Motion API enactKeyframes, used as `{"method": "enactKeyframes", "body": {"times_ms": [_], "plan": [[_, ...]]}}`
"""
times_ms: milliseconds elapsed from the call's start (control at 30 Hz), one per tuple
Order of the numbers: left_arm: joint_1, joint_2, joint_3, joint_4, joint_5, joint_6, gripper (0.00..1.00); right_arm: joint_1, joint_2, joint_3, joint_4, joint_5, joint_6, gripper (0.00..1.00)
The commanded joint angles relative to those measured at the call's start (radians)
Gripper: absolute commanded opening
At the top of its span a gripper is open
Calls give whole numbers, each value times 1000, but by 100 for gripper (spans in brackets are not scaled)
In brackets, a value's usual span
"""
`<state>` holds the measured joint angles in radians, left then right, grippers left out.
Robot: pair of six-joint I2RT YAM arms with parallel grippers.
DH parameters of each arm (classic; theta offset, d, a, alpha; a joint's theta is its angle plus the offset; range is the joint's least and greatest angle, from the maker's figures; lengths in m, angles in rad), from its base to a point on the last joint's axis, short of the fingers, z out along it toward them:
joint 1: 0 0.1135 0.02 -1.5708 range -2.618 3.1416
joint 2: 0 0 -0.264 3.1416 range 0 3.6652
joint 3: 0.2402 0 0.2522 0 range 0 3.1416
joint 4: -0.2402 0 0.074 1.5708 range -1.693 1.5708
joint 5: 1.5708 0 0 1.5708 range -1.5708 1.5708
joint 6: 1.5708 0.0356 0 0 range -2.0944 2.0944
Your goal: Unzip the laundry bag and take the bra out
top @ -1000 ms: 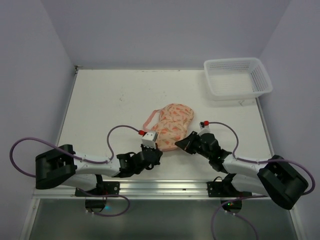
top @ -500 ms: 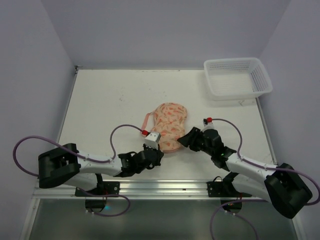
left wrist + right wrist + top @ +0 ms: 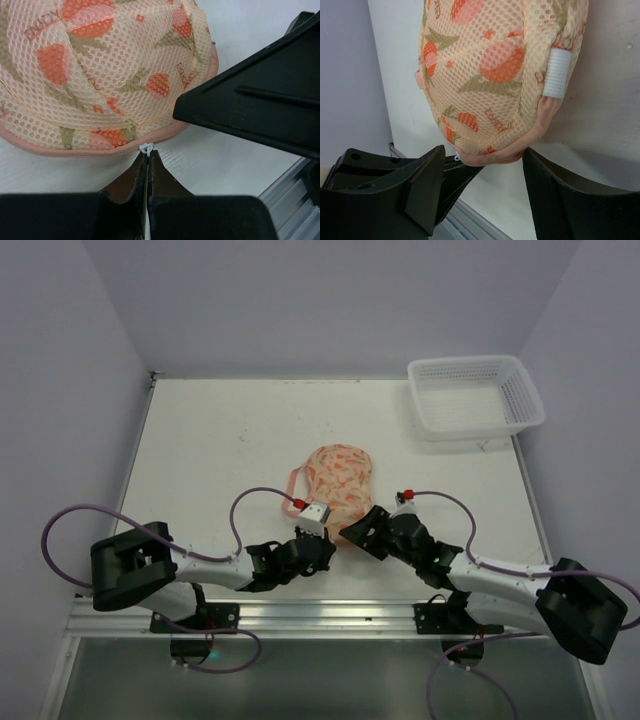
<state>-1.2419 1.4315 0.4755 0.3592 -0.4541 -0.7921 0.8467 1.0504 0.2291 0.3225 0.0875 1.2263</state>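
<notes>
Two hands meet at the near rim of the laundry bag (image 3: 340, 480) on the desk (image 3: 220, 440): we hold the left hand (image 3: 148, 154) clenched on the zip pull (image 3: 145, 147), presumably to draw it, while the released right hand (image 3: 484, 156) straddles the rim as a brace.

Probably a lab test cell: plain walls (image 3: 330, 300), white table (image 3: 220, 430), aluminium rail (image 3: 330, 612).

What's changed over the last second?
The right claw opened at the printed peach mesh laundry bag, which bunched narrower and shifted slightly away. The left claw pinches its white zip pull; the right claw straddles the near end, open. The white plastic lattice basket stayed put.
</notes>
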Motion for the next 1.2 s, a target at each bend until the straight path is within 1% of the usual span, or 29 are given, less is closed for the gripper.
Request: {"method": "enactKeyframes", "body": {"times_ms": [0,67,167,267,367,400,467,500,567,600,667,700,833,933,967,1000,1067,1133,1167], "plan": [[4,1,35,72,-9,-1,0,40,22,-1,41,100,102,65],[2,1,32,81,-11,-4,0,46,37,3,46,109,111,66],[1,6,31,103,-6,-7,0,58,72,-4,102,121,139,66],[-5,10,29,124,2,-9,0,69,117,31,113,136,154,66],[-10,6,28,132,6,-7,0,71,149,53,108,162,164,62],[-10,3,20,129,6,-9,0,72,148,52,109,170,165,54],[-10,-11,14,115,-4,-13,0,71,125,36,98,187,165,42],[-10,-16,11,89,-11,-15,0,71,112,27,90,205,167,31],[-10,-28,3,69,-34,-15,0,69,82,-3,82,222,162,18],[-10,-32,-1,67,-37,-15,0,69,50,-13,84,239,138,1],[-10,-43,-18,72,-37,-13,0,68,17,-23,82,242,96,0],[-8,-46,-20,72,-37,-12,0,66,-10,-24,78,241,50,0],[-1,-84,-26,28,-57,7,0,46,-70,-19,47,175,-91,0],[18,-121,-49,12,-49,22,0,-33,-89,-30,38,97,-165,0],[24,-144,-55,8,-44,30,0,-61,-93,-43,47,30,-183,0],[27,-154,-61,3,-41,36,0,-107,-98,-53,55,-6,-209,0],[36,-171,-66,-14,-38,44,0,-136,-119,-62,67,-69,-234,0],[44,-181,-67,-22,-31,51,0,-158,-145,-59,64,-83,-266,0],[47,-184,-67,-25,-26,54,0,-167,-156,-59,56,-119,-271,0]]}}
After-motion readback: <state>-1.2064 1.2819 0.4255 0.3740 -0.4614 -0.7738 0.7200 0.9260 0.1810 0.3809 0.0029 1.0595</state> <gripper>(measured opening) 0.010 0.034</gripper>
